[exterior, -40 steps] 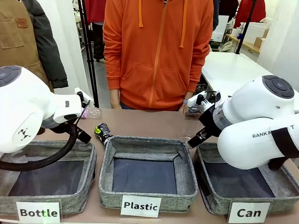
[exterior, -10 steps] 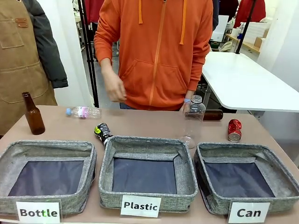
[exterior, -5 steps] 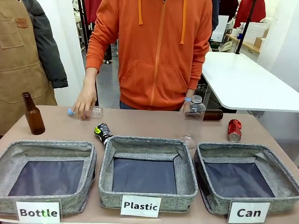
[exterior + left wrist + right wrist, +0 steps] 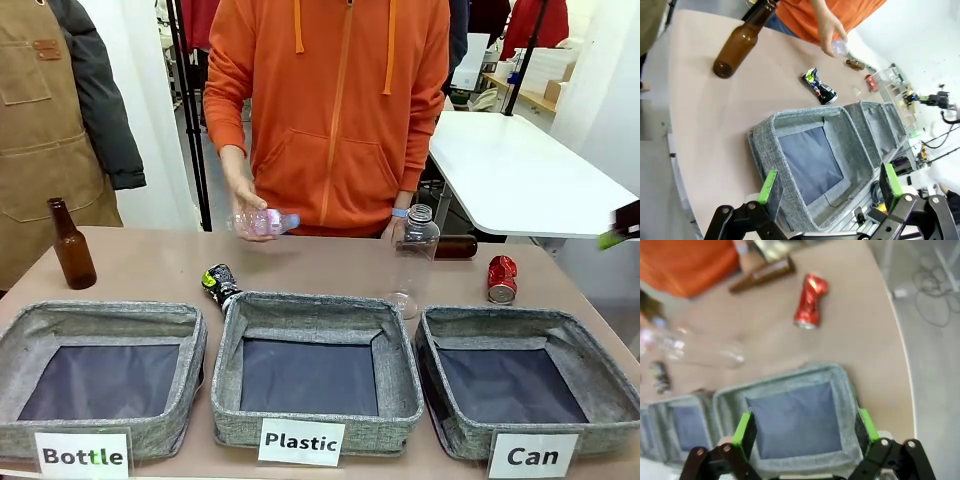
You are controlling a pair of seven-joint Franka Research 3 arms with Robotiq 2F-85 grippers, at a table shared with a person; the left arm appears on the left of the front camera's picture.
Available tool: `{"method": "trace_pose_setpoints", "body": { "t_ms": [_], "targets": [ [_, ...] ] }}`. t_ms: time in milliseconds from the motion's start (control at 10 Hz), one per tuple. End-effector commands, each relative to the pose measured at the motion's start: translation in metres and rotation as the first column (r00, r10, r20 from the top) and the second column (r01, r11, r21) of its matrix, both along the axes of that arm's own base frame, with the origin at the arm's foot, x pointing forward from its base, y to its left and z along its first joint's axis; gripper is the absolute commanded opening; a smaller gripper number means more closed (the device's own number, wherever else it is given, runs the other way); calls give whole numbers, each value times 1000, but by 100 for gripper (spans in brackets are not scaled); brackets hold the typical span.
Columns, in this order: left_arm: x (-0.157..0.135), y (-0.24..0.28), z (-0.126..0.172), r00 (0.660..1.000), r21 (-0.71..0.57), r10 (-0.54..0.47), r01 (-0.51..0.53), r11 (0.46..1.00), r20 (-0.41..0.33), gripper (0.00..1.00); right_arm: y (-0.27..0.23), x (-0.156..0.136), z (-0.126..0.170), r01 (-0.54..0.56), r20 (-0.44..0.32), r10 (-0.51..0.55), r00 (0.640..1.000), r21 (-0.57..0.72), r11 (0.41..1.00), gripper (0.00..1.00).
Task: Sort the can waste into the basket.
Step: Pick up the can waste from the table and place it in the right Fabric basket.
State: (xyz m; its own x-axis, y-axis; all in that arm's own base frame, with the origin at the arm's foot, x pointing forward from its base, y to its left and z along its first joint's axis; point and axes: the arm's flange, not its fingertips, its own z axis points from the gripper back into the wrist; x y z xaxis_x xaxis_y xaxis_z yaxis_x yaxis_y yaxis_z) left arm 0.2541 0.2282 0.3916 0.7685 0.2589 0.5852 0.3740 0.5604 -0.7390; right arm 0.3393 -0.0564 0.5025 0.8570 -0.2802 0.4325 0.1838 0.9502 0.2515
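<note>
The shiny red crushed can [image 4: 501, 279] stands on the table just behind the grey basket [image 4: 497, 319] labelled "Can". The black crushed can [image 4: 219, 283] lies against the far left corner of the middle basket. My right gripper [image 4: 805, 430] hovers open above the Can basket [image 4: 844, 385], with the red can [image 4: 810, 301] beyond it. One of its green-padded fingertips [image 4: 612, 239] pokes in at the front view's right edge. My left gripper [image 4: 830, 185] is open and holds nothing, high over the near left table corner, far from the black can [image 4: 820, 88].
A person in orange holds a small plastic bottle [image 4: 262, 222] above the table's far side. A tall clear bottle [image 4: 412, 260] stands behind the "Plastic" basket [image 4: 312, 305]. One brown bottle [image 4: 70, 245] stands far left and another [image 4: 455, 246] lies far right.
Both arms have drawn back out of the front view, except for a right fingertip. The person's hand took the small plastic bottle off the far left of the table and lifted it toward the middle.
</note>
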Motion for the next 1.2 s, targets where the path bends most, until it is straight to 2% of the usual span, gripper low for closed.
{"method": "trace_pose_setpoints", "body": {
  "t_ms": [0, 100, 200, 400, 500, 700, 900, 1100],
  "targets": [
    [1, 2, 1, 999, -6, -3, 4, 1000, 34, 100, 10, 27, -6, -1, -82, -4, 997, -61, 998, 100],
    [1, 2, 1, 999, -6, -3, 4, 1000, 34, 100, 9, 23, 1, 36, 19, -36, 999, -28, 999, 100],
    [1, 2, 1, 999, -6, -3, 4, 1000, 34, 100, 21, 15, -12, -13, -47, 11, 999, -57, 998, 100],
    [1, 2, 1, 999, -6, -3, 4, 1000, 34, 100, 26, 24, -15, -8, -43, 5, 999, -66, 998, 100],
    [1, 2, 1, 999, -6, -3, 4, 1000, 34, 100, 31, 22, -16, 50, -79, -61, 995, -141, 989, 100],
    [1, 2, 1, 999, -6, -3, 4, 1000, 34, 100, 32, 49, -15, 48, -144, -75, 987, -183, 982, 100],
    [1, 2, 1, 999, -6, -3, 4, 1000, 34, 100, 31, 91, -17, 40, -210, -80, 974, -189, 981, 100],
    [1, 2, 1, 999, -6, -3, 4, 1000, 34, 100, 27, 144, -47, 46, -291, -97, 952, -179, 983, 100]
  ]
}}
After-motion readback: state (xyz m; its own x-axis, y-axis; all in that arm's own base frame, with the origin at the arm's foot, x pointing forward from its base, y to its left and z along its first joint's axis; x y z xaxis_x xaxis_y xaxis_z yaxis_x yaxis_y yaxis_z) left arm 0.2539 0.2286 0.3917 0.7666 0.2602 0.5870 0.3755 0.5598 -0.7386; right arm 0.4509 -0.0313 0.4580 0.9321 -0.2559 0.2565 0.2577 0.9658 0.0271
